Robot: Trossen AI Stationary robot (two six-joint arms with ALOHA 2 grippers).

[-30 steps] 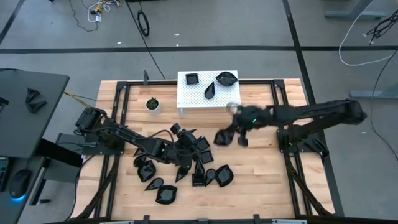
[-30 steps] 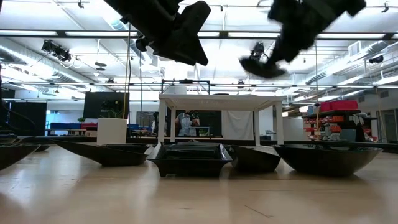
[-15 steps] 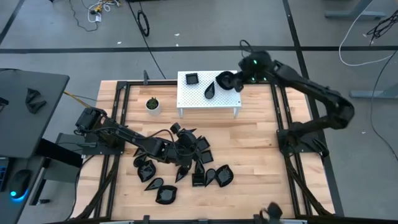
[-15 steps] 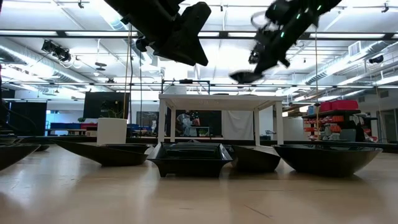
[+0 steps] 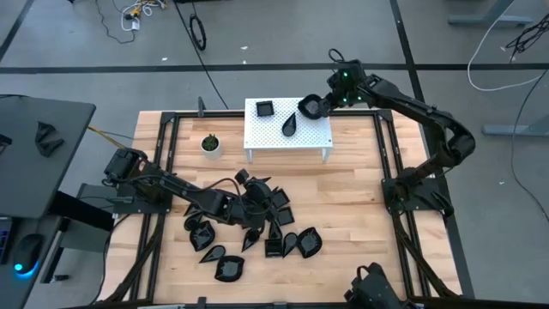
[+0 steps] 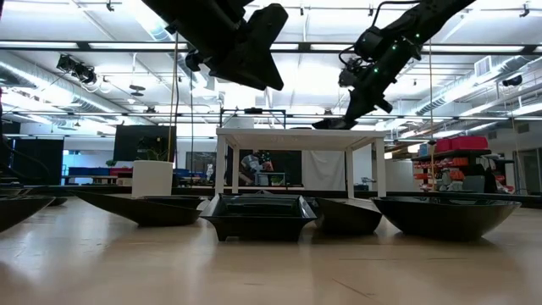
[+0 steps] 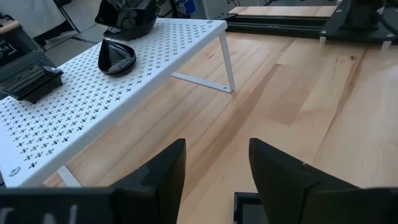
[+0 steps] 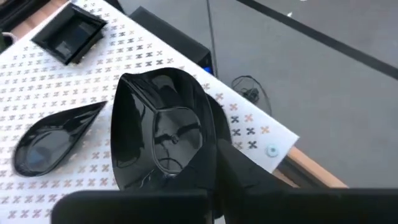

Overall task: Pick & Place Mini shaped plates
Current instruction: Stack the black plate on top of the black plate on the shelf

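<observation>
Progress: early. White perforated stand (image 5: 287,129) carries three mini shaped plates already, a square plate, a teardrop plate and a leaf-shaped plate. Fourth one, another leaf-shaped plate (image 8: 163,134), is clenched in the right claw (image 5: 324,105) just over the stand's far right corner; looks about to be set down, not released yet. Left claw (image 5: 257,203) hangs partly open and empty above the pile of plates (image 5: 257,232) on the desk (image 5: 352,215), near its middle. Roughly a dozen-plus dishes left there, some overlapping, so most of the job remains. Potted plant (image 5: 209,143) sits beside the stand, untouched.
</observation>
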